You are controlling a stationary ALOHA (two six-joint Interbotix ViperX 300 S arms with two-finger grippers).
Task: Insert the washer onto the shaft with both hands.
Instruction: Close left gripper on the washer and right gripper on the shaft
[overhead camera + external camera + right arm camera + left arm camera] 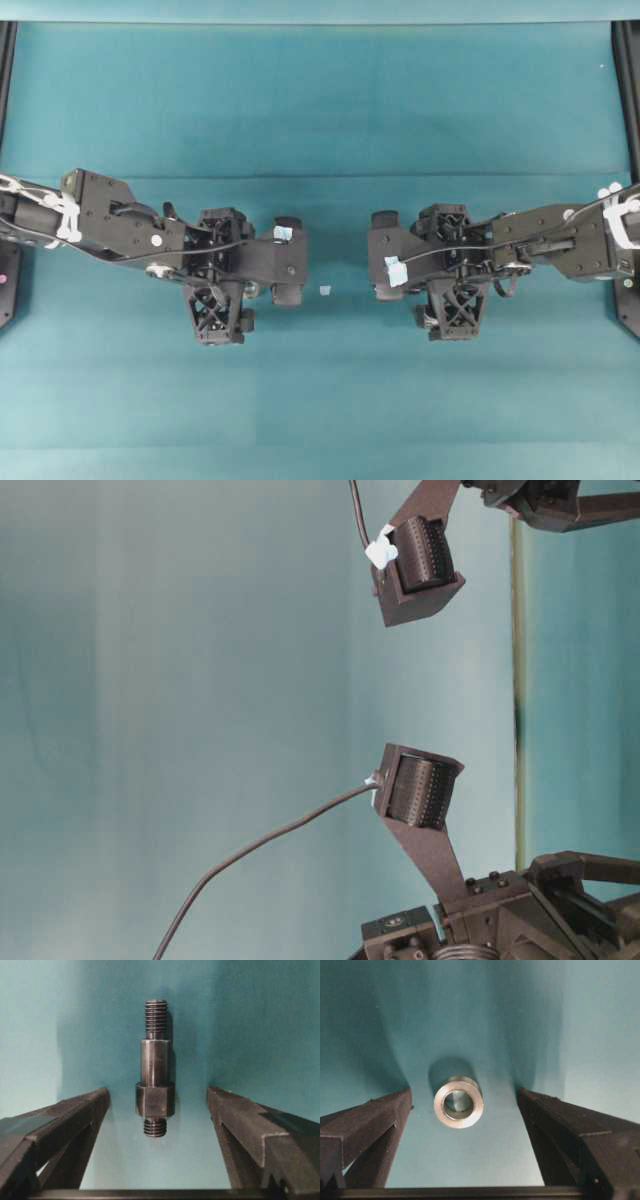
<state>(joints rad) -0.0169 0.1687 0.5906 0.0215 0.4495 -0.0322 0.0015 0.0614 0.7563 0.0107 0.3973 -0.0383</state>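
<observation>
On the teal tabletop (320, 120), away from every edge, the washer (458, 1101) lies between the wide-open left gripper (465, 1102), the threaded shaft (155, 1087) between the wide-open right gripper (157, 1102); neither is gripped.

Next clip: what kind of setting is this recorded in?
Probably a lab bench for two-arm manipulation trials: a teal cloth-covered table, black frame rails at its edges, and small parts, a silvery metal ring washer and a dark stepped threaded shaft.
</observation>
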